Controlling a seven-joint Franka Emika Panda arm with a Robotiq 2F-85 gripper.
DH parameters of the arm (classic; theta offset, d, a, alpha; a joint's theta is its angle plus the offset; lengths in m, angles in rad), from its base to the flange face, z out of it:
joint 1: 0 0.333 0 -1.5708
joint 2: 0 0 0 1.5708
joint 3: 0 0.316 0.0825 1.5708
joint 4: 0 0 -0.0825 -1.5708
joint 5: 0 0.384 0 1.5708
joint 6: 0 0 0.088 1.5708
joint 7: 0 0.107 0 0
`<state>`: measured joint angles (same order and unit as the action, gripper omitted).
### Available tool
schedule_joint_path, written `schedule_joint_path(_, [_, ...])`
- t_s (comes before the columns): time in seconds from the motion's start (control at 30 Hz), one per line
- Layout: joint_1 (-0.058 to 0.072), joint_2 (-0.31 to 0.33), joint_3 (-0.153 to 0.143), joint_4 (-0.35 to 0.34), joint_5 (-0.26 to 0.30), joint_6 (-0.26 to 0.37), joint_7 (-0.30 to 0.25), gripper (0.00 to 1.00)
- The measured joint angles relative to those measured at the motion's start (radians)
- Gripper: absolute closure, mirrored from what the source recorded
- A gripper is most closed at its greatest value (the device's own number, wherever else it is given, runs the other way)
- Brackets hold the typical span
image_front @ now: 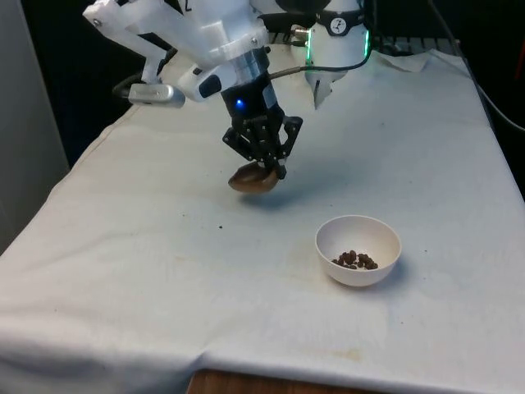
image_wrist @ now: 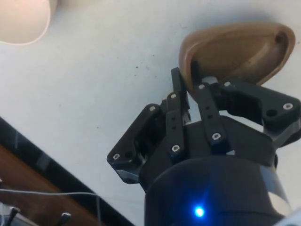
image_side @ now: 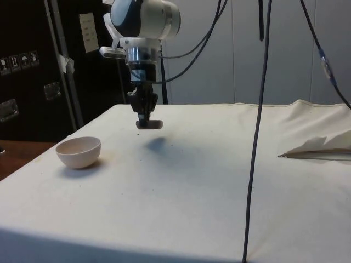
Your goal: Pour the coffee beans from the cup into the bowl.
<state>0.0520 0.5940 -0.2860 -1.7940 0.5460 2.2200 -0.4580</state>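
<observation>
A small brown cup point(image_front: 250, 181) hangs just above the cloth near the table's middle, with my gripper point(image_front: 273, 171) shut on its rim. The side view shows the cup point(image_side: 149, 125) level, a little above the table, under the gripper point(image_side: 145, 117). In the wrist view the fingers point(image_wrist: 207, 110) pinch the wall of the cup point(image_wrist: 235, 52), whose inside looks bare. A white bowl point(image_front: 358, 250) stands towards the front view's right and nearer the front edge, with several coffee beans point(image_front: 355, 260) in it. The bowl point(image_side: 78, 152) point(image_wrist: 21, 19) stands apart from the cup.
The white cloth point(image_front: 413, 59) lies crumpled at the table's far end on the front view's right. A black cable point(image_side: 258, 126) hangs across the side view. Several stray specks lie on the cloth.
</observation>
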Motion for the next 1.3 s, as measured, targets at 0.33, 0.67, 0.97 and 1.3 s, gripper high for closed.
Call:
schedule_joint_path(0.33, [0.004,0.002,0.001,0.000,-0.071,0.033,0.058,1.00])
schedule_joint_path(0.67, [0.010,0.009,0.003,0.000,-0.128,0.063,0.109,1.00])
schedule_joint_path(0.97, [0.016,0.017,0.004,-0.001,-0.206,0.090,0.178,1.00])
schedule_joint_path(1.3, [0.020,0.028,0.014,-0.004,-0.287,0.125,0.257,1.00])
